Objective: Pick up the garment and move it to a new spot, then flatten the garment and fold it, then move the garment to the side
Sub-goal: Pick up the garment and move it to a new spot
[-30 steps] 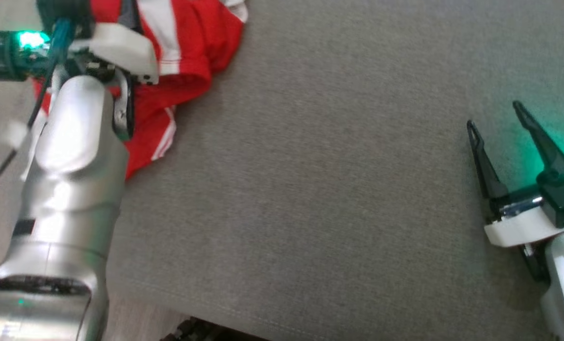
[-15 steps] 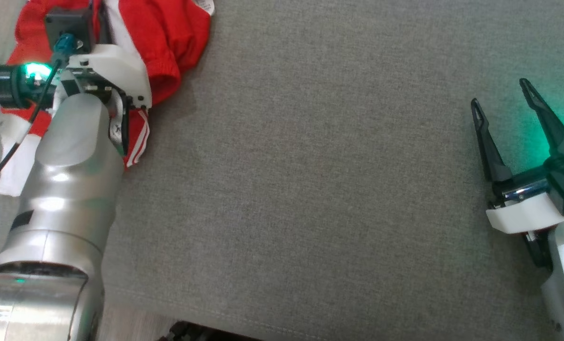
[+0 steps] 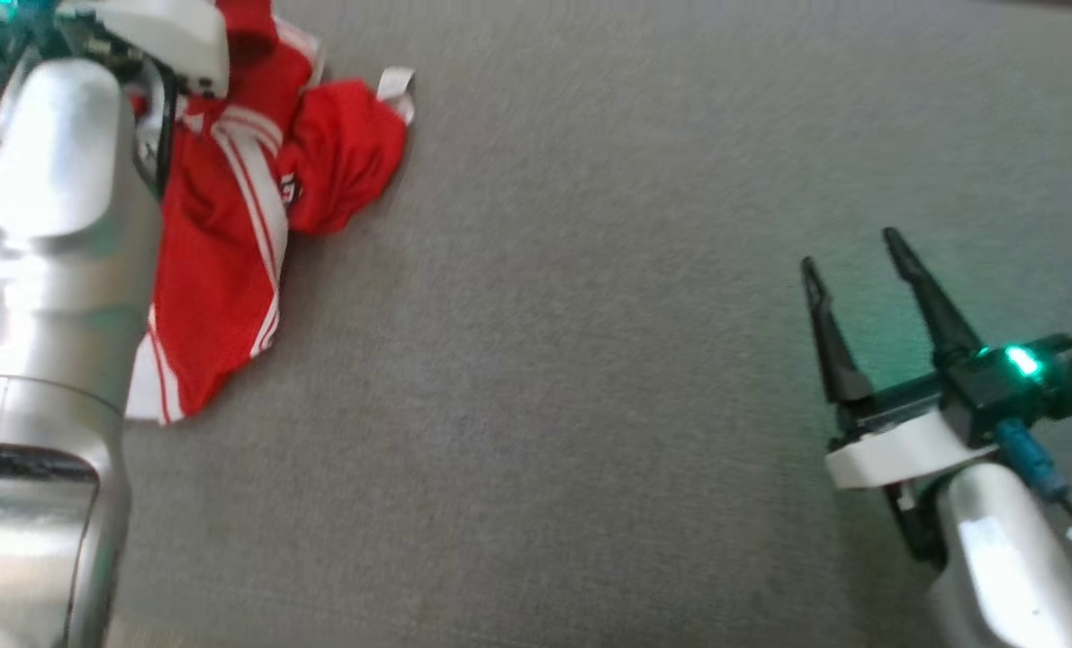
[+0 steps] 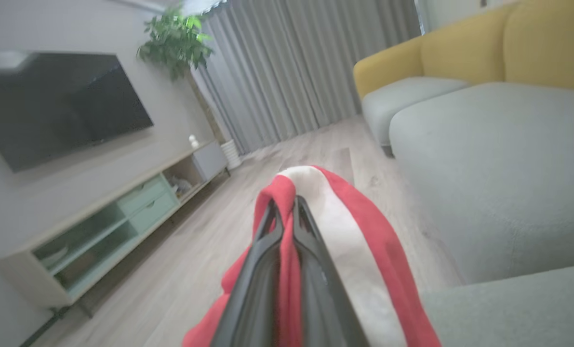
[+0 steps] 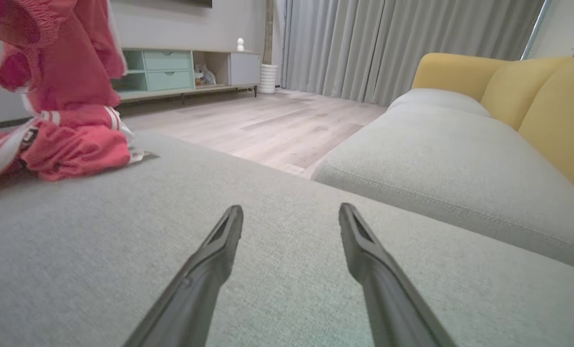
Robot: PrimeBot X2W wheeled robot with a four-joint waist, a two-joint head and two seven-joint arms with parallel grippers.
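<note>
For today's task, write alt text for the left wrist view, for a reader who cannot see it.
The left gripper is shut on a fold of a red garment with a white stripe, held above a wooden floor. A grey sofa lies to the right, a television and low cabinet to the left.

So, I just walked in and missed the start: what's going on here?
The left gripper is shut on a fold of the red garment and holds it up, while its lower part lies bunched on the grey cushion. The right gripper is open and empty, low over the cushion on the other side. Flattening and folding are not yet done.
</note>
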